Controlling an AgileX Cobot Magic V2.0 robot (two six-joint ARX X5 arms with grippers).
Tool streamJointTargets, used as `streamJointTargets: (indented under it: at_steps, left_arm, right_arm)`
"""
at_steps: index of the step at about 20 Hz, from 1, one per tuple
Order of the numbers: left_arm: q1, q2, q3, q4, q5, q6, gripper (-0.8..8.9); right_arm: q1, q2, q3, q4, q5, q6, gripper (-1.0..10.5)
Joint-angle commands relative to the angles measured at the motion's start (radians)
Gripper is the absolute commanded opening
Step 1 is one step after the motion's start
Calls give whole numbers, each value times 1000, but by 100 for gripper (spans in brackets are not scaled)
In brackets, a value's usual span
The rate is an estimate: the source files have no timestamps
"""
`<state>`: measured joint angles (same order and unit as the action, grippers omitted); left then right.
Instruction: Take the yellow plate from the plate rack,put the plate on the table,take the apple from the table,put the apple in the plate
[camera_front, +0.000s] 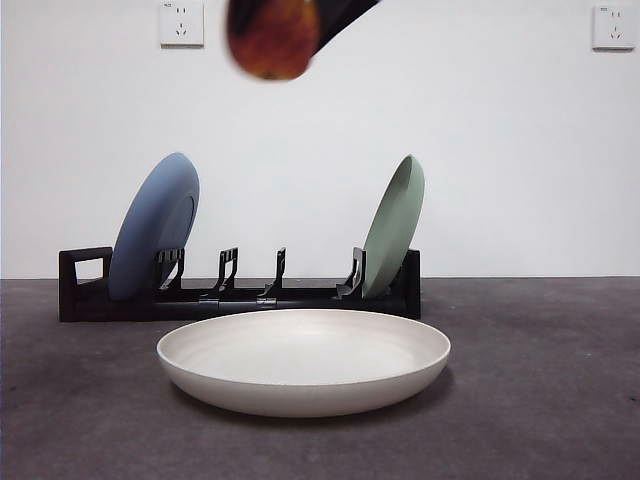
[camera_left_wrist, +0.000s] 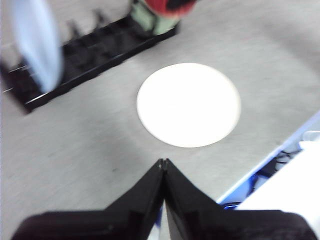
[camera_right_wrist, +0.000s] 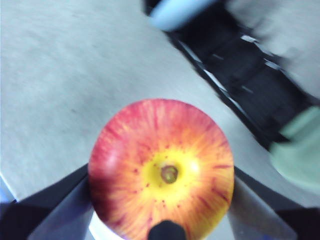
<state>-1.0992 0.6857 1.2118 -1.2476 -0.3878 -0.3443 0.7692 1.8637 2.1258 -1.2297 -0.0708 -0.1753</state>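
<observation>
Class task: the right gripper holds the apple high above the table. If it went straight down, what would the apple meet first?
Probably the yellow plate, roughly below the apple held by the right gripper; depth alignment is uncertain, so it could miss toward the plate rack.

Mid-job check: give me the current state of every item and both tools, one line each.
yellow plate: flat on the table, empty.
apple: held aloft above the plate.
right tool: shut on the apple.
left tool: shut, empty.
plate rack: holds blue plate and green plate, both leaning.
</observation>
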Motion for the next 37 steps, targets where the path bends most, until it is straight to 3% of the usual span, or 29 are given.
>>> streamJointTargets:
  at_steps: [1, 4, 7, 12, 19, 25, 30, 37]
  left_arm:
    - [-3, 0, -4, 21, 42, 47, -7]
    - [-4, 2, -4, 23, 61, 63, -7]
    - [-4, 2, -4, 25, 111, 87, -7]
    - [-4, 2, -4, 38, 172, 121, -7]
    - [-4, 46, -4, 39, 305, 185, -7]
    - [-4, 104, -4, 37, 396, 237, -7]
    - [-4, 128, -4, 37, 501, 286, -7]
    - [-4, 132, -4, 32, 500, 296, -7]
  right_arm:
    - [-18, -29, -10, -27, 0, -13, -13]
    - [-25, -68, -58, -31, 1, -12, -13]
    - [-25, -144, -235, 60, 0, -7, -13]
    - [-24, -278, -652, 370, -12, 53, -13]
    - [-23, -282, -1010, 774, -53, 113, -12]
    - [-24, -258, -1132, 907, -53, 116, -12]
    - [-24, -191, -1143, 921, -52, 111, -12]
    - [-24, -161, -1143, 915, -52, 112, 23]
